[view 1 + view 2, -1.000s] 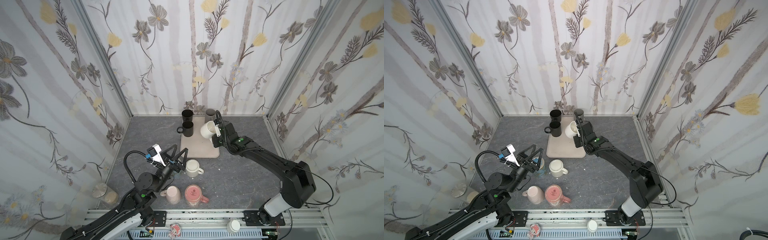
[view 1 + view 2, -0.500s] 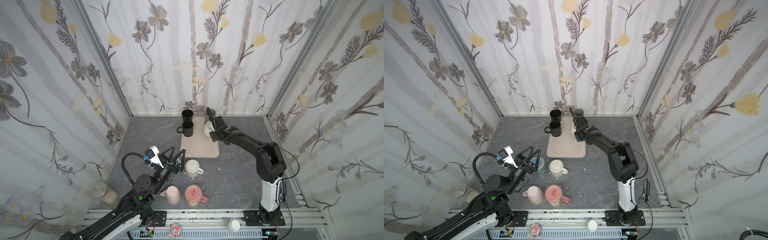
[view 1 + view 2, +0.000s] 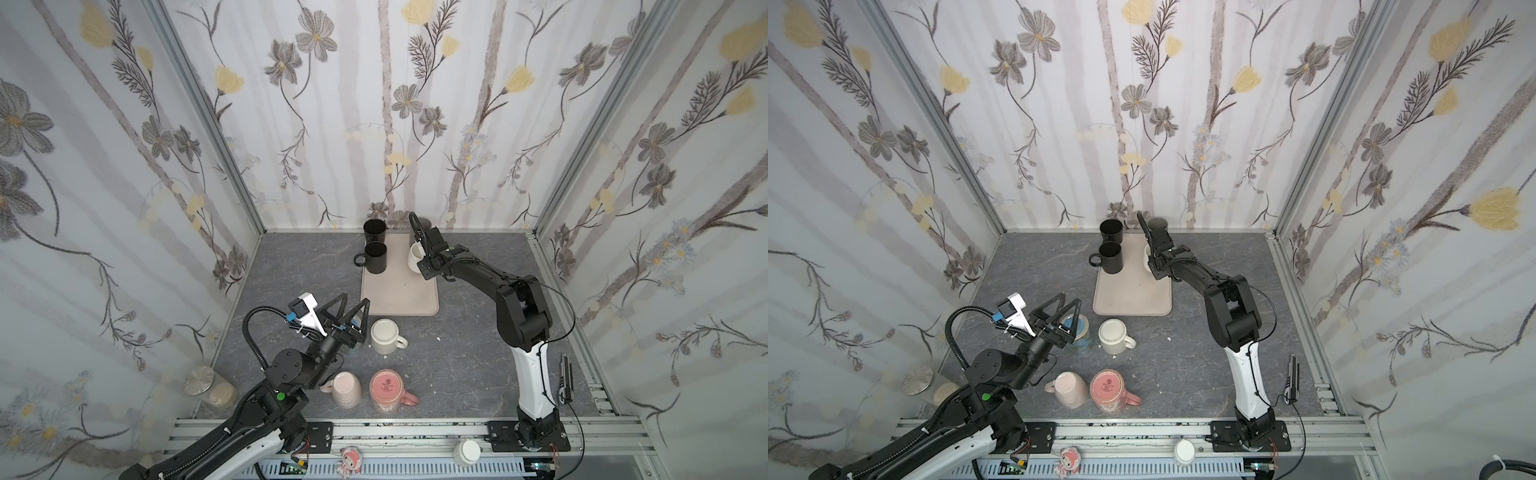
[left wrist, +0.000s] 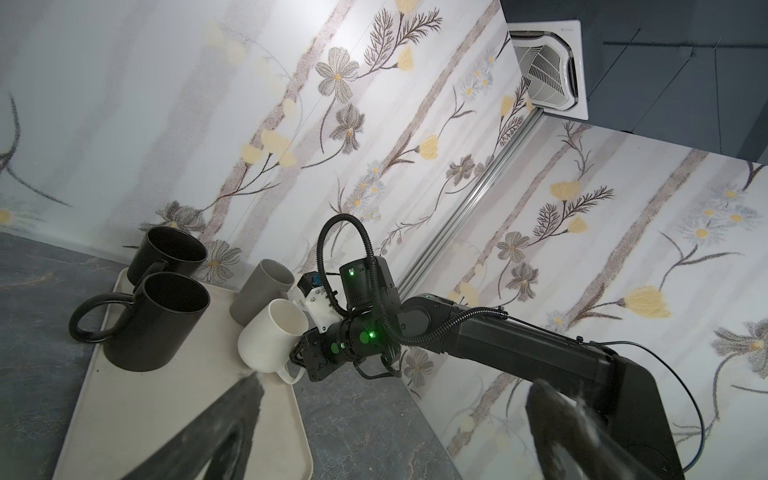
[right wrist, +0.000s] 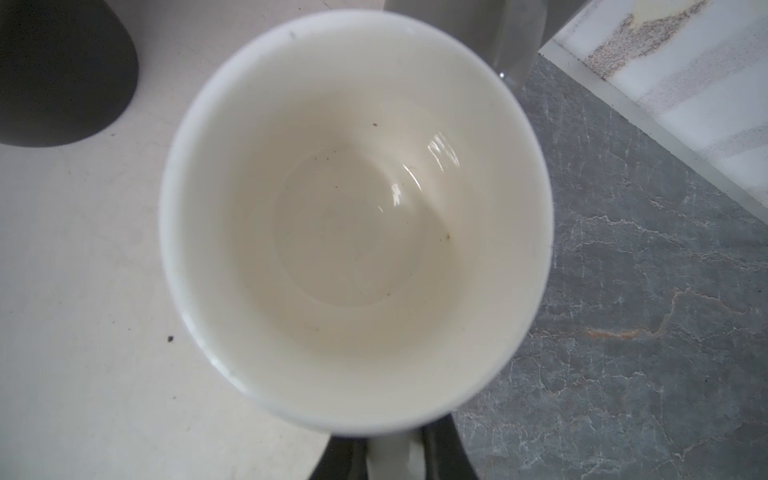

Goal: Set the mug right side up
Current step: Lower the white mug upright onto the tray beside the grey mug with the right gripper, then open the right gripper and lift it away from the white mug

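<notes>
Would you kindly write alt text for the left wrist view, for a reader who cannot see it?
The right gripper is shut on the handle of a white mug, mouth up, at the edge of a beige tray. A grey mug and two black mugs stand upright beside it, before floral wallpaper.

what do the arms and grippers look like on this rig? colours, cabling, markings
Both are black with a white lowest link: left arm, right arm. The left gripper has black triangular open-frame fingers; the right gripper is black too. Each wrist carries a white camera mount and a looped black corrugated cable. Green status lights glow on the joints.
</notes>
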Robot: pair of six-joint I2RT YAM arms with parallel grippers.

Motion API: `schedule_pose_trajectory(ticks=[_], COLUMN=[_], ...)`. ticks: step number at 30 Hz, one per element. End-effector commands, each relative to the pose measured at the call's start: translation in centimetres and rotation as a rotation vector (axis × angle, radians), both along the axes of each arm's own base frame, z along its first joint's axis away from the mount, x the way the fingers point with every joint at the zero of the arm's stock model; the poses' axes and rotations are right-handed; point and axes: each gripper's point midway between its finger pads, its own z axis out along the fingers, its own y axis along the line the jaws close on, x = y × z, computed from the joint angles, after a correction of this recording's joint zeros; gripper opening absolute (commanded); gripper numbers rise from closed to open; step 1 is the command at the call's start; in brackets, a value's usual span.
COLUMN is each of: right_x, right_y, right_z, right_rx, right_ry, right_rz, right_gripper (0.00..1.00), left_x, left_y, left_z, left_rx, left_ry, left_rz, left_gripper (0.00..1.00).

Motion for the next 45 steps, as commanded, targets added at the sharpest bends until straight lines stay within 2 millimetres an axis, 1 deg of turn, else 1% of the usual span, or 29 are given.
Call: schedule_pose_trajectory(ticks=[1,10,11,15,19,20,21,22,24,27,29,33,36,39,42,44,45], right_x=[1.1,1.5,1.4,1.1,0.8,0.7,0.6,0.5,0.1,-0.4,-0.5,-0.1,0.6,1.4,2.0,2.4,2.3], right_y=[-0.1,-0.4,-0.4,-0.6,-0.9,-0.9,-0.9,-1.0,-1.2,-1.6,-2.3,-4.1,-5.2,-5.7,-5.7,-5.6,-5.7], right_z=[0.8,-0.6,-0.7,-0.8,-0.6,-0.5,-0.4,-0.3,-0.3,-0.2,-0.4,-0.8,-0.4,0.5,1.1,0.9,0.8], right_rx=[-0.004,-0.009,-0.01,-0.007,-0.001,0.004,0.01,0.015,0.023,0.022,0.004,-0.022,-0.006,0.017,0.043,0.05,0.046], right_ry=[-0.036,0.0,0.006,0.013,0.006,0.002,-0.003,-0.005,-0.003,-0.008,-0.01,-0.012,-0.031,-0.063,-0.078,-0.075,-0.073], right_rz=[-0.004,-0.014,-0.015,-0.021,-0.037,-0.04,-0.043,-0.047,-0.053,-0.063,-0.083,-0.138,-0.176,-0.196,-0.199,-0.203,-0.208], right_gripper=[0.0,0.0,0.03,0.2,0.28,0.31,0.38,0.42,0.46,0.47,0.47,0.47,0.45,0.43,0.43,0.45,0.48], left_x=[0.0,-0.1,0.0,-0.1,-0.1,-0.1,-0.1,-0.1,-0.1,-0.1,-0.1,-0.1,-0.1,-0.2,-0.2,-0.2,-0.2], left_y=[0.2,-0.4,-0.3,-0.4,-0.5,-0.5,-0.5,-0.5,-0.5,-0.5,-0.6,-0.5,-0.5,-0.4,-0.4,-0.4,-0.4], left_z=[0.4,0.5,0.5,0.6,0.6,0.5,0.5,0.5,0.6,0.5,0.5,0.5,0.3,0.5,0.4,0.4,0.4], left_rx=[-0.01,-0.003,-0.003,-0.005,-0.003,-0.002,-0.002,-0.002,-0.003,-0.002,-0.005,-0.005,-0.003,-0.005,-0.003,-0.004,-0.004], left_ry=[-0.012,-0.016,-0.016,-0.02,-0.017,-0.017,-0.017,-0.016,-0.017,-0.017,-0.016,-0.014,-0.01,-0.012,-0.012,-0.011,-0.013], left_rz=[0.008,-0.016,-0.014,-0.017,-0.02,-0.021,-0.02,-0.02,-0.02,-0.024,-0.027,-0.027,-0.025,-0.024,-0.023,-0.022,-0.022], left_gripper=[1.0,1.0,1.0,1.0,1.0,1.0,1.0,1.0,1.0,1.0,1.0,1.0,1.0,1.0,1.0,1.0,1.0])
